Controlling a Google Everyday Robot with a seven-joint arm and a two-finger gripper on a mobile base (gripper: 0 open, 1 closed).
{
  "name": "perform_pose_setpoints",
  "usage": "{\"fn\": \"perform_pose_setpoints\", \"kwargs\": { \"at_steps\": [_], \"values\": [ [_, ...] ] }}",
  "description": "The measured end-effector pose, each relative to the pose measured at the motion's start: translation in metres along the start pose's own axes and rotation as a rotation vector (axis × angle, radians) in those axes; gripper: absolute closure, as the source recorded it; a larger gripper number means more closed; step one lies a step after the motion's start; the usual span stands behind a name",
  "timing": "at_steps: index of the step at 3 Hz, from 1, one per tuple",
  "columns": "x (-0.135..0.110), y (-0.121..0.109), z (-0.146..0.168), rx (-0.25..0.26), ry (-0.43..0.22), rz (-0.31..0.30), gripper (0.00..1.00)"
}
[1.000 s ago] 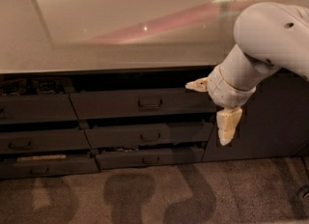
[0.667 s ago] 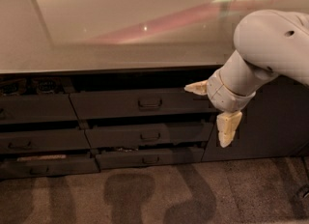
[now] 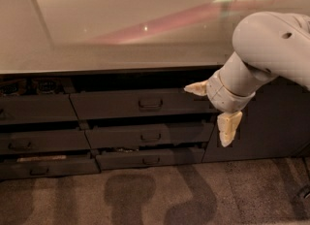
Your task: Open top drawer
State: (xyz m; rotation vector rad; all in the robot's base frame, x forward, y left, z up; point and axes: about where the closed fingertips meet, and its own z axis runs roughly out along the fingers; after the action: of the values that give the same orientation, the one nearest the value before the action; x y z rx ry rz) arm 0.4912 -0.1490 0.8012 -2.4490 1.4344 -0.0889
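The top drawer [image 3: 111, 105] is the wide dark grey front just under the countertop, in the middle column. Its small loop handle [image 3: 150, 104] sits at the centre. A dark gap runs above the front. My gripper [image 3: 212, 108] hangs in front of the drawer's right end, to the right of the handle and apart from it. It is open. The upper cream finger [image 3: 196, 88] points left at the drawer's top edge, and the lower finger [image 3: 227, 128] points down. Nothing is held.
Two shallower dark drawers [image 3: 150, 136] lie below the top one, and more drawers [image 3: 36, 108] stack at the left. A tall dark cabinet door [image 3: 271, 127] stands at the right behind my arm. A pale countertop [image 3: 121, 30] overhangs everything. Carpet [image 3: 160, 195] covers the floor.
The arm has shifted only slightly, and the upper finger has dipped a little. The drawers have not moved.
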Motion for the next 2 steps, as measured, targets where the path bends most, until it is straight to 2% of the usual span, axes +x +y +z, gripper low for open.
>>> {"fn": "perform_pose_setpoints", "kwargs": {
  "at_steps": [1,2],
  "values": [
    [0.019,-0.007,0.006,-0.010,0.033,-0.028,0.00],
    [0.045,-0.025,0.010,-0.033,0.074,-0.040,0.00]
  ]
}}
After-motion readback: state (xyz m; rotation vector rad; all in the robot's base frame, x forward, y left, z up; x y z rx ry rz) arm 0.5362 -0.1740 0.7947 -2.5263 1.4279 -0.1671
